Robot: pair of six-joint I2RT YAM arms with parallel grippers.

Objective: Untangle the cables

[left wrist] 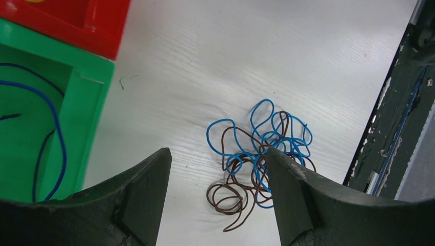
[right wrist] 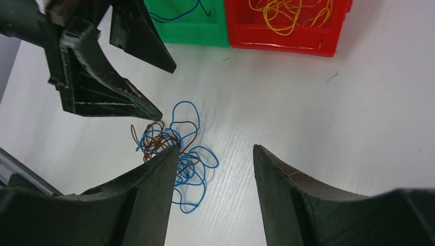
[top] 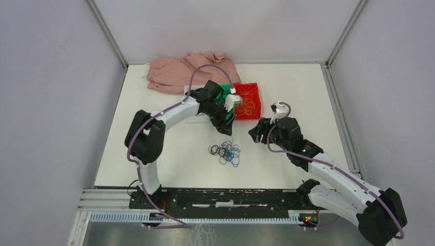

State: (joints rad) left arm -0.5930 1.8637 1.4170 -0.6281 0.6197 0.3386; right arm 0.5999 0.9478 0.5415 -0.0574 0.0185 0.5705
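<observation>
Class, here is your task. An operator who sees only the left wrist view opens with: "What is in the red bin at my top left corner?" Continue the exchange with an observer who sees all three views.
Observer: The red bin holds a loose heap of yellow-orange wires.
Operator: Where is the right gripper?
Observer: The right gripper is open and empty, to the right of the blue and brown tangle.
Operator: Is there anything beyond the red bin?
Observer: A pink cloth lies crumpled at the far edge of the table.
</observation>
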